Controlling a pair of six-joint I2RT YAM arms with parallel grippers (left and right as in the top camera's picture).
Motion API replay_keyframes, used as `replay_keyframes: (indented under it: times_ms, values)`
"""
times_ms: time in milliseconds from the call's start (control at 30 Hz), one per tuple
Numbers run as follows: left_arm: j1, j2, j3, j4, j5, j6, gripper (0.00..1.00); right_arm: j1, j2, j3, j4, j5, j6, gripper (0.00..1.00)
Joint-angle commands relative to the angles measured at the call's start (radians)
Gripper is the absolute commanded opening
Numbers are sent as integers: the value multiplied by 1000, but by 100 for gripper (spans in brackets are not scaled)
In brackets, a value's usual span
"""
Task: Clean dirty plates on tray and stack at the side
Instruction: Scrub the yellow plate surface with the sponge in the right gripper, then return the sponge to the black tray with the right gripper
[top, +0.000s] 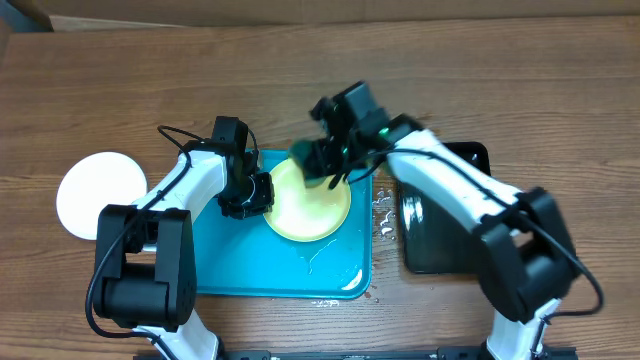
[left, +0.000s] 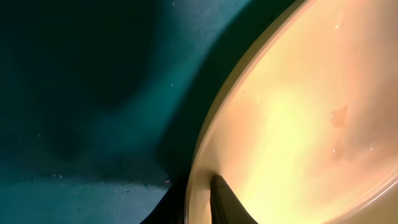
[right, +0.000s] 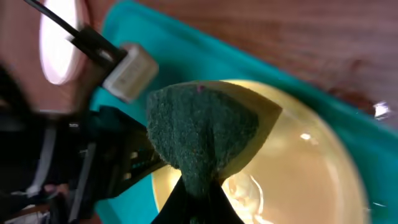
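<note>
Your left gripper (top: 256, 193) has its fingers (left: 225, 200) drawn narrow on the left rim of the pale yellow-green plate (top: 312, 208), one finger inside the rim and the other beneath it; the plate sits within the turquoise tray (top: 235, 265). Your right gripper (top: 320, 165) has its fingers pinched on a dark green sponge (right: 200, 134), which is held above the plate's far edge. One white plate (top: 98, 193) lies on the bench (top: 520, 90) left of the tray, and a black tray (top: 435, 245) sits just right of it.
</note>
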Motion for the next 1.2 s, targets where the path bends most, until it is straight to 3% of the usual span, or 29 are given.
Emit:
replay_keyframes:
  times_ms: [0,200,467,1000,1167]
  values:
    - [-10,53,-39,-4,-37,19,15,-11,-46,20,-45,15,-53,4]
    - [-10,53,-39,-3,-37,19,15,6,-7,-39,-81,178,-105,4]
    - [-10,53,-39,-1,-37,19,15,14,61,-121,13,179,-104,4]
    - [-10,53,-39,-1,-36,19,15,138,138,-121,-97,176,-31,4]
    - [-10,53,-39,-1,-36,19,15,156,138,-117,-71,70,13,4]
